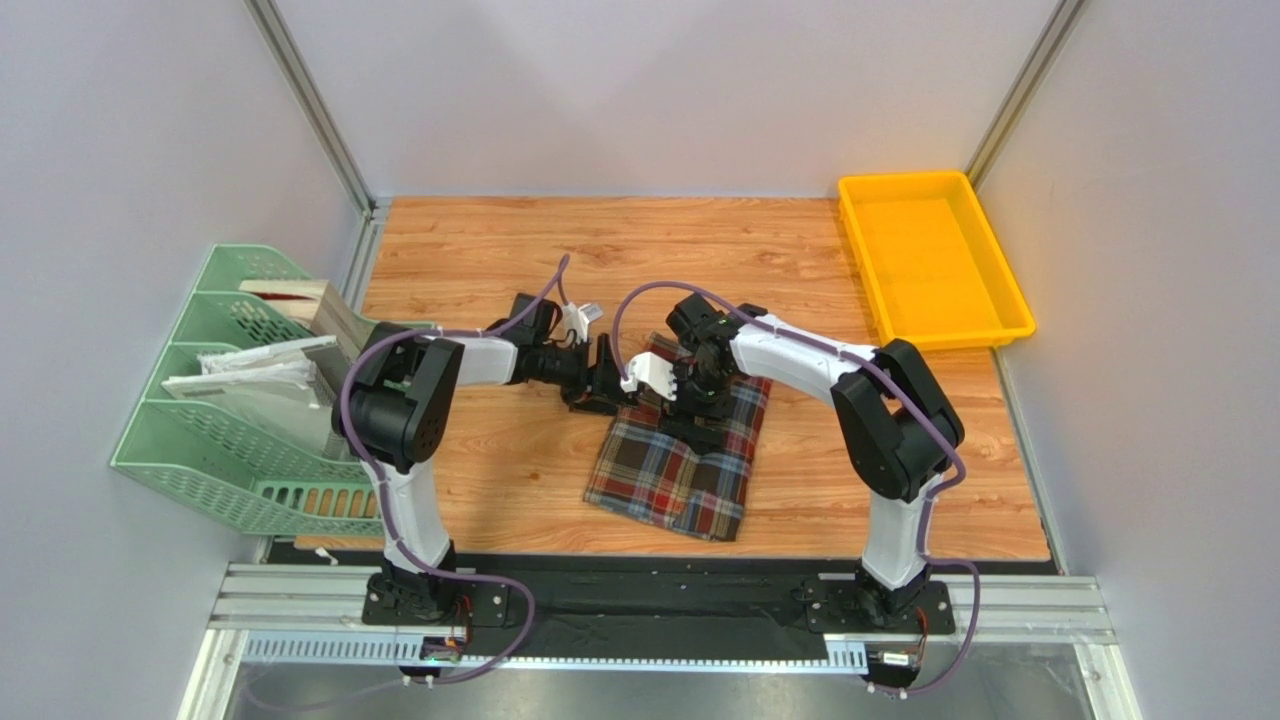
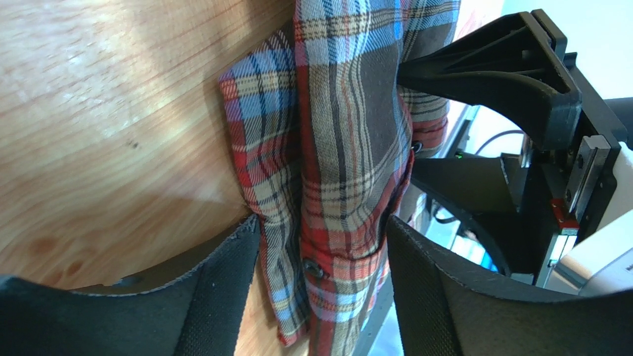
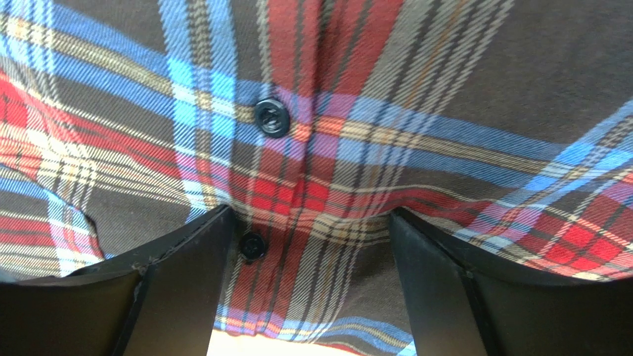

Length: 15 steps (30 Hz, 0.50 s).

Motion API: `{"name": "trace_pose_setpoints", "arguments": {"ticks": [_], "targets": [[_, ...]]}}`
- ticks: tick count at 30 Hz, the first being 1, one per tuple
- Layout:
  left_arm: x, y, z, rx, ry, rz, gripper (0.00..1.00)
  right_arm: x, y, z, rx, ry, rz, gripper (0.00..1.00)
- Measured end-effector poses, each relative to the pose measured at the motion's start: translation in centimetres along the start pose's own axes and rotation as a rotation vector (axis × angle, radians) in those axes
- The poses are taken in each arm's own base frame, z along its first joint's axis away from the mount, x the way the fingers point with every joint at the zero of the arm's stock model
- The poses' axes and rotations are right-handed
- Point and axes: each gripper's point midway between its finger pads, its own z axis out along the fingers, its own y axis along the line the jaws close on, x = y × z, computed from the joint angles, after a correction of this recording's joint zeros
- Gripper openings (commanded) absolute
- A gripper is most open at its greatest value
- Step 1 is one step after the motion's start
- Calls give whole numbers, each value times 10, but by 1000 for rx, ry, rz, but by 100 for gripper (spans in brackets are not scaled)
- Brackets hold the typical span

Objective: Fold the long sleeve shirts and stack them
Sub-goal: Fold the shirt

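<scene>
The long sleeve shirt (image 1: 676, 458) is a brown, red, blue and cream plaid flannel, lying folded into a narrow rectangle mid-table. Both grippers meet at its far end. My left gripper (image 1: 609, 387) reaches in from the left. In its wrist view the jaws (image 2: 321, 222) stand wide around a hanging fold of the shirt (image 2: 349, 111) with a button, and gaps show between the cloth and the pads. The right arm's black fingers (image 2: 483, 81) show just beyond. My right gripper (image 1: 694, 402) points down onto the button placket (image 3: 297, 170); its jaws (image 3: 310, 215) are wide, tips pressed into the cloth.
A yellow tray (image 1: 935, 183) sits at the back right corner. A green file rack (image 1: 226, 435) holding papers stands off the table's left edge. Bare wood (image 1: 496, 450) lies left of the shirt, and grey walls enclose the cell.
</scene>
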Motion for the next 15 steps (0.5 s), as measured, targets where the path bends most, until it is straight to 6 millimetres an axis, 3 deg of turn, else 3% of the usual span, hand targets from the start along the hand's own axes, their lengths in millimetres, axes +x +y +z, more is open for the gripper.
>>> {"name": "trace_pose_setpoints", "arguments": {"ticks": [8,11,14,15], "targets": [[1,-9,17,47,42,-21,61,-2,-1,2,0,-10,37,80],[3,-11,24,45,44,-9,46,-2,-1,2,0,-11,45,81],[4,-7,27,16,36,-9,11,-3,-1,2,-1,-14,51,81],[3,-3,28,-3,31,-5,6,-3,-1,2,-2,-17,55,81]]}}
